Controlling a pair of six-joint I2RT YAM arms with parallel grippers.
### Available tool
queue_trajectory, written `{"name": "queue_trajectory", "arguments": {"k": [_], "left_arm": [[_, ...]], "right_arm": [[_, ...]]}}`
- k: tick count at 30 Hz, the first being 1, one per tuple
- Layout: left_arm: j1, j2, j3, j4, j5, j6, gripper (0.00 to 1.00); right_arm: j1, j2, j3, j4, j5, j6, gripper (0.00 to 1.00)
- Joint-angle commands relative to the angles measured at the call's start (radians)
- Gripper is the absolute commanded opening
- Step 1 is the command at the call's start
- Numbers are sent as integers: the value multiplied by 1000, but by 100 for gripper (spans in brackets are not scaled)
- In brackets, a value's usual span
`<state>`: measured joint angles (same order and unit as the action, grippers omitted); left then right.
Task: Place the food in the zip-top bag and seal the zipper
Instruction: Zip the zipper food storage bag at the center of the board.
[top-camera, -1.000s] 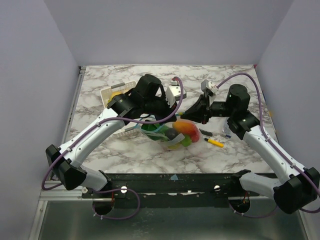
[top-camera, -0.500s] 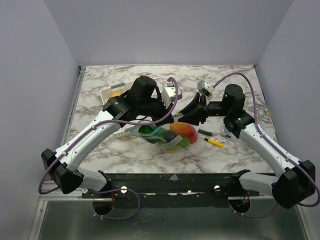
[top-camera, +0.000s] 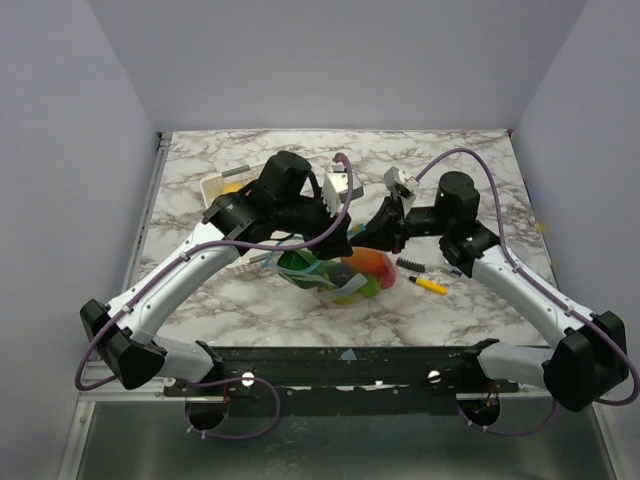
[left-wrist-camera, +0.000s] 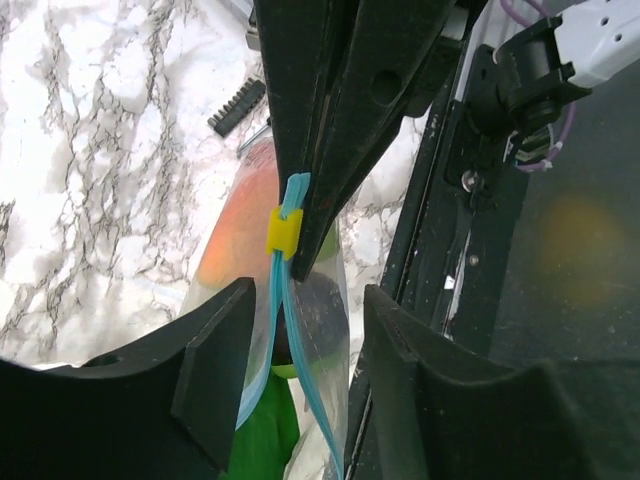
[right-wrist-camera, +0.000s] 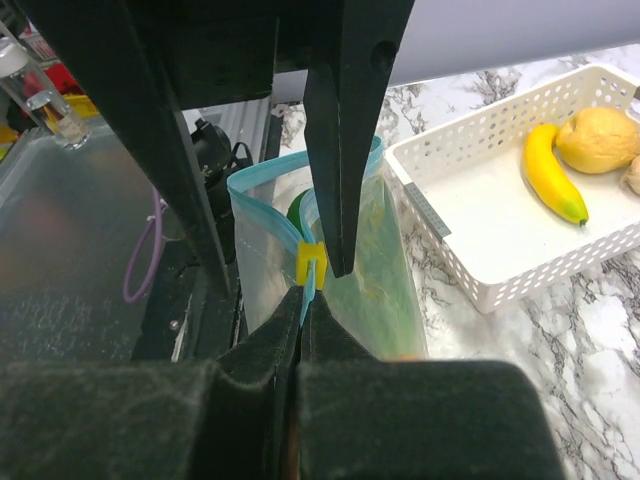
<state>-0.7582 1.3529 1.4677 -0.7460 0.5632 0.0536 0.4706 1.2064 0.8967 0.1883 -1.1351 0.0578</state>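
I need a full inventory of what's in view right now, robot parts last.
zip-top bag: one, clear, table centre
zipper: one, light blue, along the bag's mouth
slider: one, yellow, on the zipper
orange-red fruit: one, inside the bag
green pieces: count unclear, inside the bag
basket: one, white, back left
banana: one, yellow, in the basket
lemon: one, dull yellow, beside the banana
pen: one, yellow and black, right of the bag
toothed strip: one, black, behind the pen
table: one, white marble
left end effector: black, open, straddling the zipper
right end effector: black, shut on the zipper at the slider
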Motion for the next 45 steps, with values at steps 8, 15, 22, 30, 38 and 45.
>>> {"name": "queue_trajectory", "arguments": {"k": [8, 15, 22, 30, 38, 45], "left_arm": [[29, -19, 55, 125, 62, -116, 40], [35, 10, 67, 123, 106, -125, 31], [36, 29, 69, 139, 132, -147, 25], [44, 33, 76, 134, 153, -139, 1], [54, 18, 63, 123, 145, -131, 0], [66, 8, 64, 105, 134, -132, 0]], "right_arm": [[6, -24, -16, 57, -20, 18, 1], [6, -27, -23, 68, -16, 27, 1], [5, -18, -16, 76, -2, 47, 1], [9, -37, -74, 202, 44, 170, 1], [15, -130, -152, 360, 175, 298, 1], [15, -129, -105, 280, 324, 340, 1]]}}
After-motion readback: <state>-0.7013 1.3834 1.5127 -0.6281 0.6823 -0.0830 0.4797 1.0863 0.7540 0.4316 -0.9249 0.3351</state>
